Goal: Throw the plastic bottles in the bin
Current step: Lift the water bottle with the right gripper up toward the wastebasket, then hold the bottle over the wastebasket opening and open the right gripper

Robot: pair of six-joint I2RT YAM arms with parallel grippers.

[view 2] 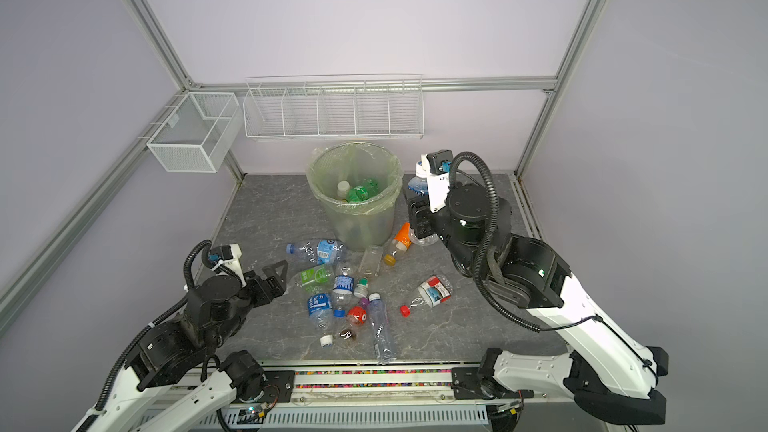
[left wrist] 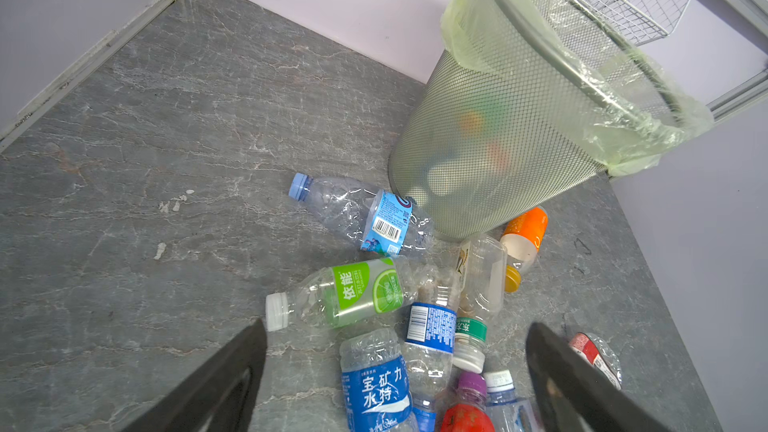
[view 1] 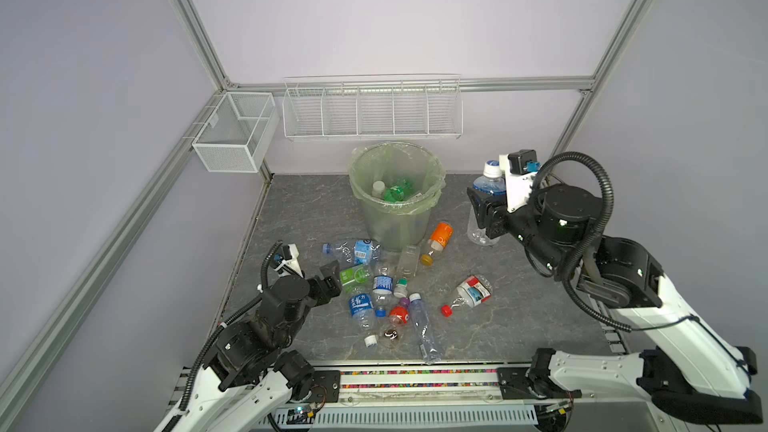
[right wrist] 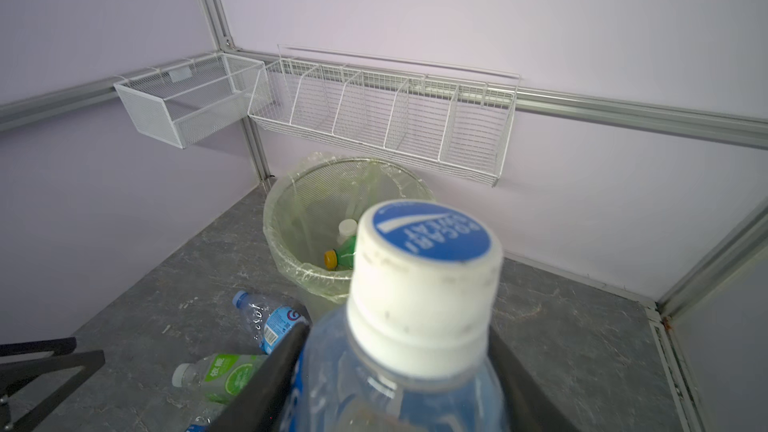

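The bin (view 1: 395,201) (view 2: 353,201) stands at the back of the grey table, a green bottle (view 1: 394,193) and others lying inside. To its right my right gripper (view 1: 484,209) (right wrist: 395,367) is shut on an upright clear bottle (view 1: 490,180) (right wrist: 424,268) with a blue label and white cap, held above the table. Several plastic bottles (view 1: 376,284) lie scattered in front of the bin. My left gripper (view 1: 332,278) (left wrist: 397,326) hangs open just left of this pile, its fingers apart over a green-labelled bottle (left wrist: 353,290) and a blue-labelled one (left wrist: 376,384).
A white mesh box (view 1: 232,135) hangs on the left wall and a long wire rack (view 1: 372,112) on the back wall above the bin. An orange bottle (view 1: 437,241) leans by the bin's base. A red-labelled bottle (view 1: 471,290) lies apart on the right. The blue-labelled bottle's white cap (view 1: 370,340) lies near the front.
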